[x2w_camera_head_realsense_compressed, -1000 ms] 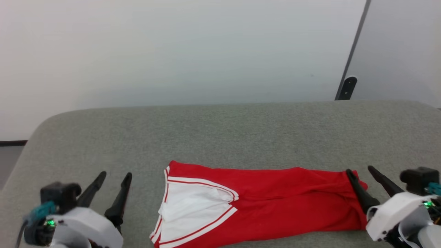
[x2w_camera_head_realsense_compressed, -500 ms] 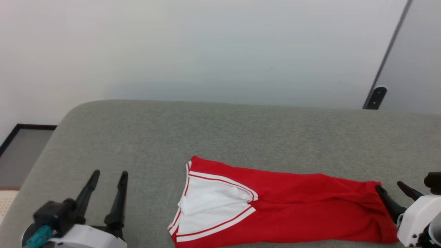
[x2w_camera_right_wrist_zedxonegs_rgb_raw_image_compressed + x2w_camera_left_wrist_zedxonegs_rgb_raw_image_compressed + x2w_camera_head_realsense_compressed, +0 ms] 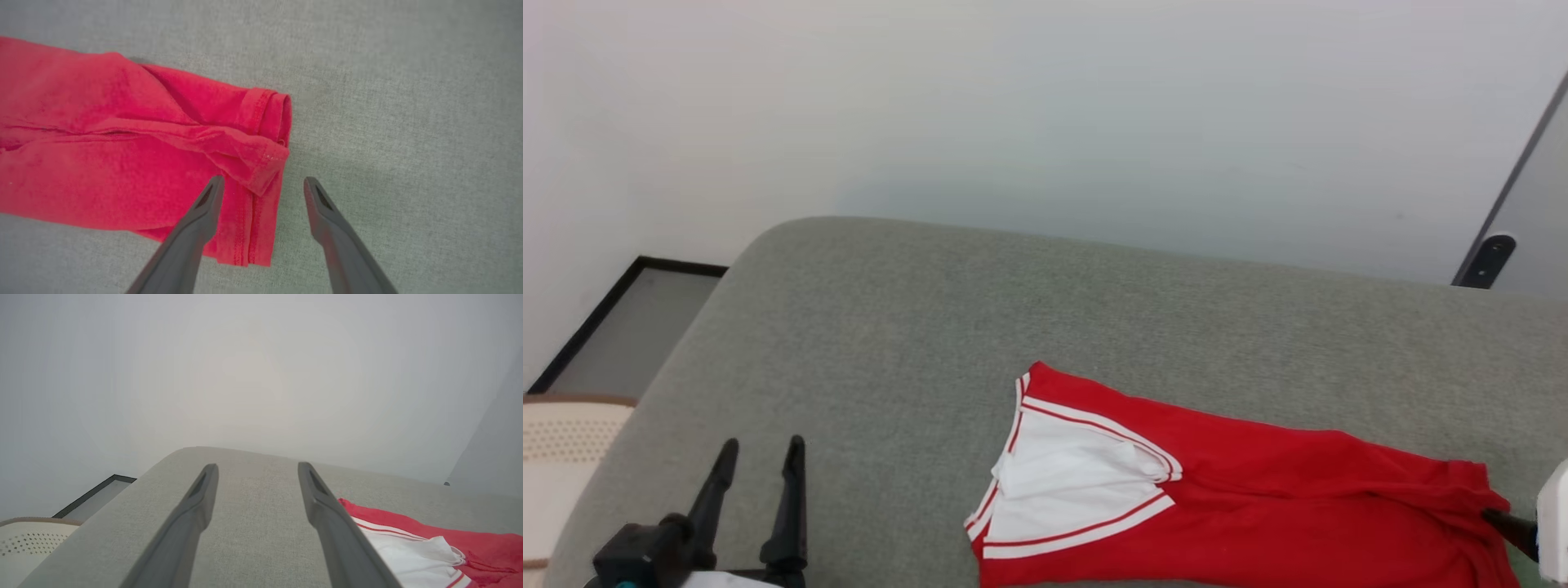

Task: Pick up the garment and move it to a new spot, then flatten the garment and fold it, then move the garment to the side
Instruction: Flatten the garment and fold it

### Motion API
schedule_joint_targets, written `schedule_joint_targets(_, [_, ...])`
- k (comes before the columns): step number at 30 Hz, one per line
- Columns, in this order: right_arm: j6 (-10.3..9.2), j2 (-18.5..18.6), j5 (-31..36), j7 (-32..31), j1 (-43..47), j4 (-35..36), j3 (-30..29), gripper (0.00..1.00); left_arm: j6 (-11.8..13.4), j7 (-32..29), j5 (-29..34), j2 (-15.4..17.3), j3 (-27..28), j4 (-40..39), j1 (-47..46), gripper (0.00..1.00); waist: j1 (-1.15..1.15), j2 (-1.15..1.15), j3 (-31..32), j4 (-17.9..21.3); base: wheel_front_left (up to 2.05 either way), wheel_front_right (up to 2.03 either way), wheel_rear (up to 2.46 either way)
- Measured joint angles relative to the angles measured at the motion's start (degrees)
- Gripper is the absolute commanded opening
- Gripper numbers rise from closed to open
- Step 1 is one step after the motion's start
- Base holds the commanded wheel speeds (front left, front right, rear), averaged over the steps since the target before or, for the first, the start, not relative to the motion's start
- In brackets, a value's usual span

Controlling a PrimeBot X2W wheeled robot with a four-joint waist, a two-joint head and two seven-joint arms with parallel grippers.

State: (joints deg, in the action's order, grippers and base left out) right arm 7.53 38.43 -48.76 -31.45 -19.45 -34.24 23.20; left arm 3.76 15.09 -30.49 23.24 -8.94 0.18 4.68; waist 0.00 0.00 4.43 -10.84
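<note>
You have the garment (image 3: 1258, 498) lying as a long folded strip on the grey padded surface (image 3: 890, 327), toward the robot's right. Its white sleeve (image 3: 1070, 482) end points left and its red hem (image 3: 261, 163) end points right. Its near edge runs off the bottom of the head view, so you cannot tell how close it lies to the front of the surface.

The right gripper (image 3: 264, 179) has its jaws apart and empty, set over the hem corner. One finger is above the red cloth and the other above bare grey. You cannot tell whether either tip is touching. The left gripper (image 3: 761, 443) also stands with jaws apart, holding nothing, over bare surface well left of the sleeve end.

Watch these risks:

- **Loose top flap:** The hem corner is several loose layers with the top flap curled over. If you close here, you may pinch only that flap, and the strip would peel open as it rises.
- **Pressing too low:** The tips could dig into the padding, or nip the grey cover together with the shirt.
- **One-ended lift:** The sleeve end would drag, and the folds could slide apart.
- **Sideways pull:** If the near edge does overhang, pulling sideways could tip the garment off.
</note>
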Motion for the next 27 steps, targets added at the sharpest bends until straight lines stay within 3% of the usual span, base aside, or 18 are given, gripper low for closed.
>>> schedule_joint_targets(6, [0.00, -1.64, 0.94, -6.72, -3.55, -4.74, -0.49, 1.00, -2.34, 0.00, 3.54, -4.09, 2.78, 1.24, 0.02, 1.00, 0.00, 0.00, -1.04, -1.76, 0.00, 0.00, 0.00])
schedule_joint_targets(15, [-0.01, -7.02, 2.64, -9.42, -5.43, -12.65, -1.38, 1.00, -5.90, 0.00, 7.56, -8.06, 5.61, 4.46, -1.11, 1.00, 0.00, 0.00, -2.64, -4.31, 0.00, 0.00, 0.00])
schedule_joint_targets(16, [0.00, -7.12, 2.66, -9.43, -5.63, -13.24, -1.54, 0.67, -6.26, 0.00, 7.56, -8.67, 6.13, 4.71, -1.12, 1.00, 0.00, 0.00, -2.70, -4.56, 0.00, 0.00, 0.00])
schedule_joint_targets(17, [-0.01, -7.21, 2.67, -9.40, -5.76, -13.63, -1.62, 0.45, -6.44, 0.00, 7.83, -9.02, 6.52, 5.05, -1.11, 1.00, 0.00, 0.00, -2.72, -4.80, 0.00, 0.00, 0.00])
schedule_joint_targets(18, [-0.01, -7.31, 2.70, -9.34, -5.79, -13.90, -1.65, 0.05, -6.87, 0.00, 8.38, -9.22, 6.86, 5.38, -1.12, 1.00, 0.00, 0.00, -2.67, -4.99, 0.00, 0.00, 0.00])
schedule_joint_targets(19, [-0.01, -7.37, 2.87, -9.10, -5.79, -14.07, -1.62, 0.00, -7.09, 0.00, 8.47, -9.61, 7.45, 5.64, -1.13, 1.00, 0.00, 0.00, -2.55, -5.10, 0.00, 0.00, 0.00])
schedule_joint_targets(27, [0.01, -7.15, 3.49, -7.87, -5.97, -15.71, -1.72, 0.00, -8.87, 0.00, 9.81, -12.20, 10.16, 6.57, -0.87, 1.00, 0.00, 0.00, -1.41, -4.98, 0.00, 0.00, 0.00])
